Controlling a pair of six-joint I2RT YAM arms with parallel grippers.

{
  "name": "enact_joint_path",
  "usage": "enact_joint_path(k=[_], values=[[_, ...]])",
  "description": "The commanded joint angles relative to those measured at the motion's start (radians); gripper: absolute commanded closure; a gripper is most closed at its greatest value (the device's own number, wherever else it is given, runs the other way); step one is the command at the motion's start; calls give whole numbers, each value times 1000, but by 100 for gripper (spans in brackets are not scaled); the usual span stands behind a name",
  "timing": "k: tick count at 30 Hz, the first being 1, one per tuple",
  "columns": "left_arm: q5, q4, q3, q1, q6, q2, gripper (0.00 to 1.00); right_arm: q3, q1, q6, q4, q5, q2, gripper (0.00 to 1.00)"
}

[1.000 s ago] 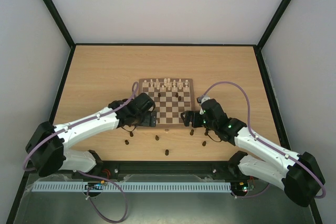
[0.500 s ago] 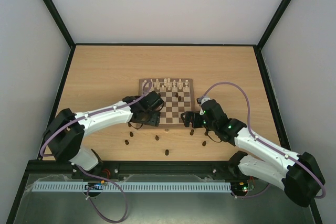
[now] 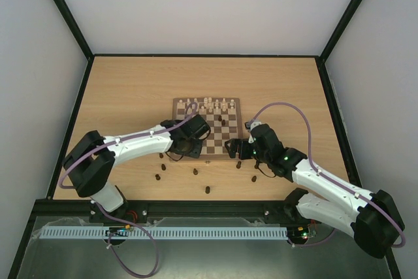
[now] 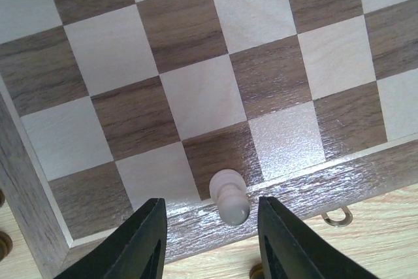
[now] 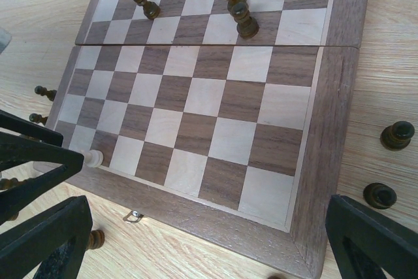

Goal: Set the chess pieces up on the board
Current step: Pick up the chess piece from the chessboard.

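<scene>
The board (image 3: pixel 215 136) lies mid-table, with cream chess pieces (image 3: pixel 206 104) lined along its far rows. A cream pawn (image 4: pixel 230 199) stands on a dark square of the near row, by the front frame. My left gripper (image 4: pixel 210 210) is open and straddles this pawn, with a gap showing on each side. The right wrist view shows the same pawn (image 5: pixel 95 158) beside the left arm's black fingers. My right gripper (image 5: pixel 209 240) hangs wide open over the board's front right corner (image 5: pixel 313 227), holding nothing. Three dark pieces (image 5: pixel 246 23) stand on far squares.
Several dark pieces (image 3: pixel 195 172) stand scattered on the table in front of the board, and two more (image 5: pixel 397 135) sit just off its right side. A small metal clasp (image 5: pixel 134 215) sticks out of the front frame. Black rails edge the table.
My left arm has swung right along the board's front edge, and its jaws are still open round the cream pawn. The right arm has not moved.
</scene>
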Motion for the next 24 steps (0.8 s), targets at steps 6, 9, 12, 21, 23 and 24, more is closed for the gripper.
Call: enact_joint_path(k=[6,9,12,21,23,24], values=[[-3,-2,36,-5,17,37,68,-17,5,-7,13,-2,-4,2],[-2,4,37,-4,17,46,72,-17,5,-6,13,-4,-5,1],[-2,5,39,-4,19,52,77,-18,5,-7,12,-6,-6,2],[-13,-1,57,-1,30,78,90,-20,5,-6,12,-8,-11,2],[-29,-15,78,10,41,80,90,-19,4,-5,12,-6,-14,1],[-35,-21,90,24,49,79,90,-19,4,-5,11,-7,-16,2]])
